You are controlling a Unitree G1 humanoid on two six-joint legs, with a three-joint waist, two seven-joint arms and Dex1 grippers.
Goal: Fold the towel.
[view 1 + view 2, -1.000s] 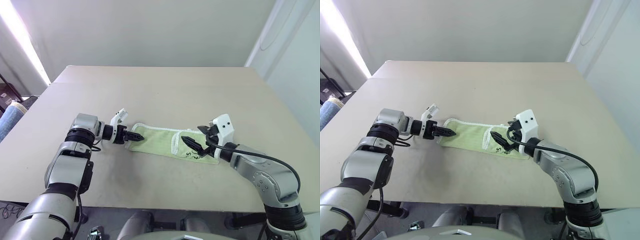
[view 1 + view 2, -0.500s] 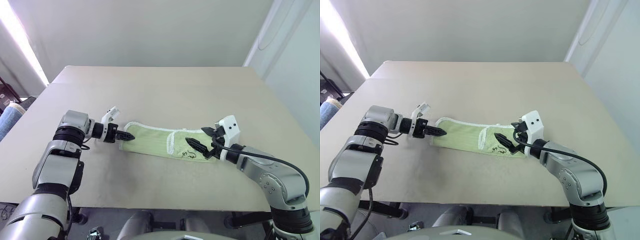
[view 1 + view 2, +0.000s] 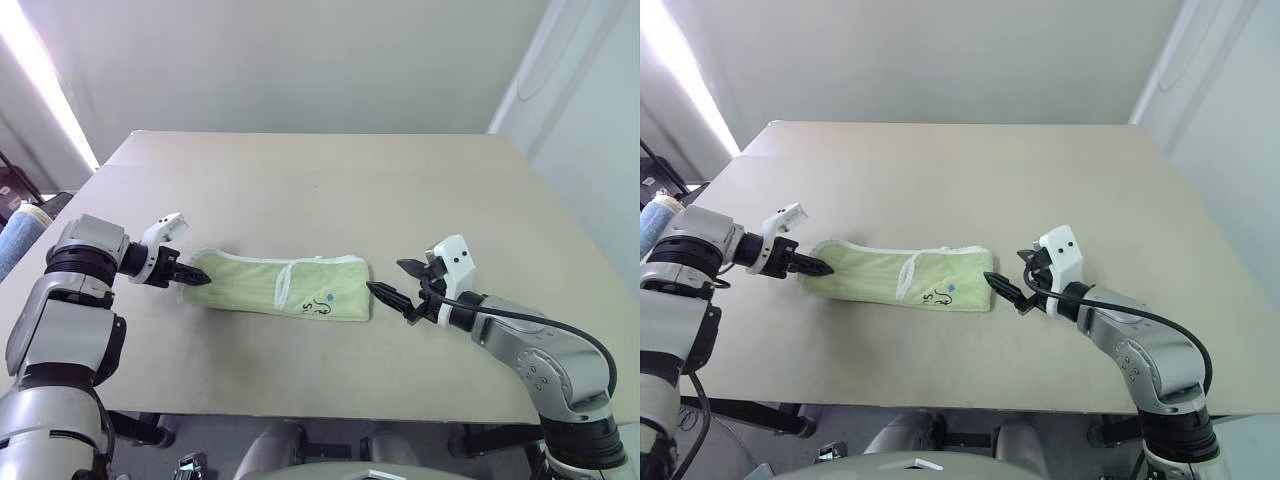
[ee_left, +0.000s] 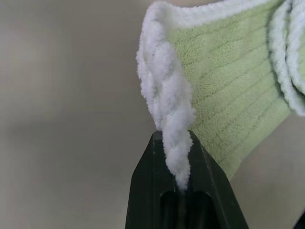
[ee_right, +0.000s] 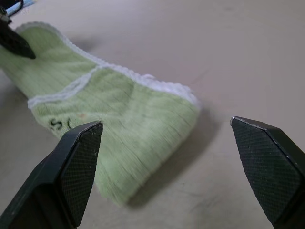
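Left wrist view: towel (image 4: pixel 228 90) edge in left pincer (image 4: pixel 177 177)

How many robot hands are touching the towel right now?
1. The left hand pinches the towel by its left end; the right hand is open beside its other end, apart.

The towel (image 3: pixel 283 288) is light green and fuzzy, with white edges. It lies folded into a long strip on the table. A small dark scribble shows near its right end.
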